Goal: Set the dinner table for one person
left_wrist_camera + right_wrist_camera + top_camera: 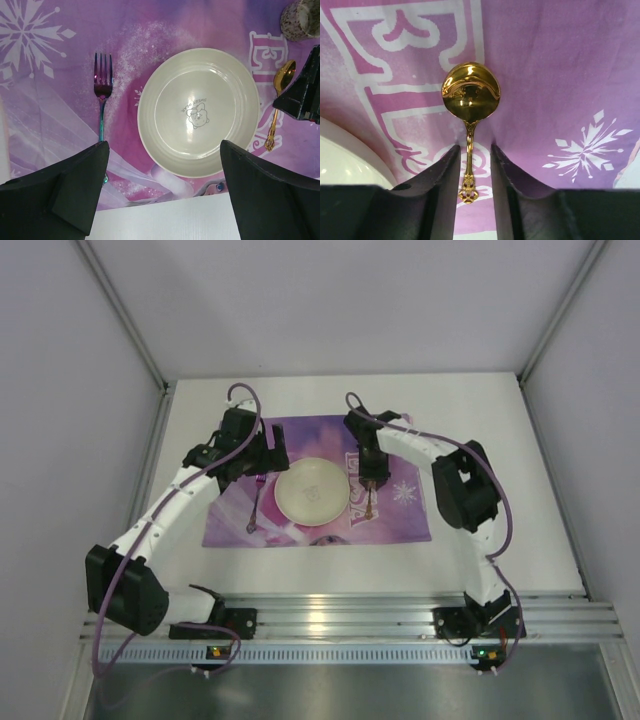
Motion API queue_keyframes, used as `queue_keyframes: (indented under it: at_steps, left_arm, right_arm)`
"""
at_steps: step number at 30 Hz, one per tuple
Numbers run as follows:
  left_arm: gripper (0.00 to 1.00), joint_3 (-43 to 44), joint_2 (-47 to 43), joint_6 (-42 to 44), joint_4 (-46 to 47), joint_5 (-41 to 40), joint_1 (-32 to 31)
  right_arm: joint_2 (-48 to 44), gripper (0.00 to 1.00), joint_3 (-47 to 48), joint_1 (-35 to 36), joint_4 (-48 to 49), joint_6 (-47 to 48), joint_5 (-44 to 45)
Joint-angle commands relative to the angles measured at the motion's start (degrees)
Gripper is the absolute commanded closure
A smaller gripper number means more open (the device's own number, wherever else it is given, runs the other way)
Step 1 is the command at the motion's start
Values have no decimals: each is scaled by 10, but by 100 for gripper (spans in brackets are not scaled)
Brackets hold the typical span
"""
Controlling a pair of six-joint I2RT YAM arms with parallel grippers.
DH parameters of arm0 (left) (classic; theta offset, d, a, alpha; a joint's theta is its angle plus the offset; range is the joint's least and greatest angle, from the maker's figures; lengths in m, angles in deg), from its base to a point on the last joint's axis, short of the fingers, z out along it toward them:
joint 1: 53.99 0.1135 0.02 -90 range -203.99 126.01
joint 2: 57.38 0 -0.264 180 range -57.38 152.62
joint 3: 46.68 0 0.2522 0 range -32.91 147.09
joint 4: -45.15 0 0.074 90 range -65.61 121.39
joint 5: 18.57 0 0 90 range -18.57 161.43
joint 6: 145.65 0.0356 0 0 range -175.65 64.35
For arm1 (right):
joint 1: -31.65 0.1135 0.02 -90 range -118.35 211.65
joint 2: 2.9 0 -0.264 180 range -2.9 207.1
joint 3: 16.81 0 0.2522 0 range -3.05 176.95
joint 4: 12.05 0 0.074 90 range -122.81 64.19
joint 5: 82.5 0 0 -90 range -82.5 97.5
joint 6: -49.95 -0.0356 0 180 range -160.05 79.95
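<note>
Dinner table [500, 440]: off-white top beneath both my arms, with the ribbed rail along its near edge; bare white shows all round the mat.
Placemat [400, 525]: purple with a snowflake print, lying flat on the middle of the table.
Plate [198, 112]: cream and round, at the centre of the placemat, with a small bear print in its well.
Fork [102, 90]: on the mat to the left of the plate and apart from it, tines toward the far side.
Spoon [468, 100]: gold, on the mat to the right of the plate, bowl toward the far side.
Speckled cup [300, 20]: on the mat beyond the spoon, cut off by the edge of the view.
My left gripper [164, 150]: fingers spread wide and holding nothing, above the mat's left part.
My right gripper [474, 150]: fingers a narrow gap apart, straddling the spoon's handle. A sliver of mat shows on each side, so I am not pinching it.
</note>
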Motion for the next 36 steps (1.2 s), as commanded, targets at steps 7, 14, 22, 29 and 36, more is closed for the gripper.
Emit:
queue_keyframes:
  at_steps: [7, 14, 22, 29, 36]
  left_arm:
    - [2, 23, -9, 2, -10, -15, 3]
    - [2, 4, -21, -5, 2, -17, 4]
    - [3, -36, -50, -15, 22, -24, 3]
    - [4, -88, -100, -32, 41, -61, 2]
    - [2, -87, -125, 4, 16, -124, 0]
  right_arm:
    - [-86, 35, 7, 19, -5, 6, 25]
    - [-294, 7, -71, 52, 18, 13, 61]
    - [-576, 0, -290, 125, 169, -6, 141]
    - [-765, 0, -462, 130, 316, 5, 105]
    - [-833, 0, -427, 129, 198, -9, 93]
